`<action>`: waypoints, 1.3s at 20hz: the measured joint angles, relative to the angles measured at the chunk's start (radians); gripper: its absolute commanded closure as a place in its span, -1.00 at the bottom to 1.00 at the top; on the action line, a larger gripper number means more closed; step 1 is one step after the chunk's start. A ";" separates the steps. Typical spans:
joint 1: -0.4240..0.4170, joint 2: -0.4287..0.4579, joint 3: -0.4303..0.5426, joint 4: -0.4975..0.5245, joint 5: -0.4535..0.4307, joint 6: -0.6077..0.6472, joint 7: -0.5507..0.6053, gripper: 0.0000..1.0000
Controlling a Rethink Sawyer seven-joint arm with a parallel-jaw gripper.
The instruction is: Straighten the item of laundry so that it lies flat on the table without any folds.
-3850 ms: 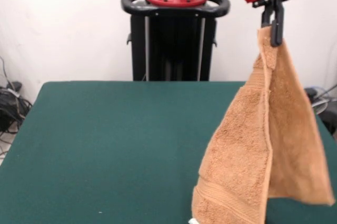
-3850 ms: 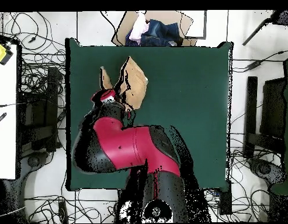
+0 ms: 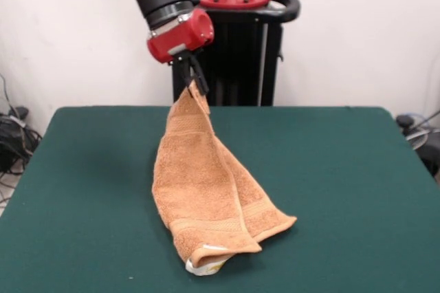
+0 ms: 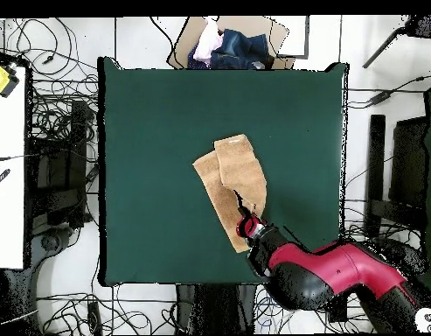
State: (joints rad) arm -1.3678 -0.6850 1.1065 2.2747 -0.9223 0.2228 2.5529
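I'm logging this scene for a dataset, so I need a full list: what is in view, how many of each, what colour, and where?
towel: one, orange-tan, one corner held up by the gripper, the lower part lying folded on the table, a bit of white at its near end.
table: one, dark green top, fills a large part of both views.
cardboard box: one, brown, holding blue and pale clothes, on the floor past the table's edge opposite the robot.
cables: many, dark, on the floor around the table.
pedestal: one, black, with a red base on top, behind the table.
arm: one, red and black, reaching over the table.
gripper: one, black, shut on the towel's top corner.
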 measured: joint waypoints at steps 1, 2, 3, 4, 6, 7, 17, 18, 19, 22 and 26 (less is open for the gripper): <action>-0.002 0.003 0.000 0.000 0.000 0.000 0.000 1.00; -0.004 0.006 0.000 0.000 0.000 0.000 0.000 1.00; -0.007 0.009 0.000 0.000 0.000 0.000 0.000 1.00; -0.011 0.016 0.000 0.000 0.000 0.000 0.000 1.00; -0.017 0.031 0.000 0.000 0.002 0.000 0.000 1.00; -0.020 0.038 0.000 0.000 0.005 0.000 0.000 1.00; -0.118 0.228 -0.002 0.003 0.198 0.000 0.000 1.00; -0.139 0.270 -0.005 0.003 0.252 0.004 0.000 1.00; -0.145 0.284 -0.006 0.003 0.271 0.008 0.000 1.00; -0.170 0.350 -0.014 0.004 0.380 0.051 0.000 1.00; -0.184 0.422 -0.032 0.003 0.502 0.143 0.000 1.00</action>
State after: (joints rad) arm -1.5519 -0.2626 1.0742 2.2778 -0.4199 0.3659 2.5529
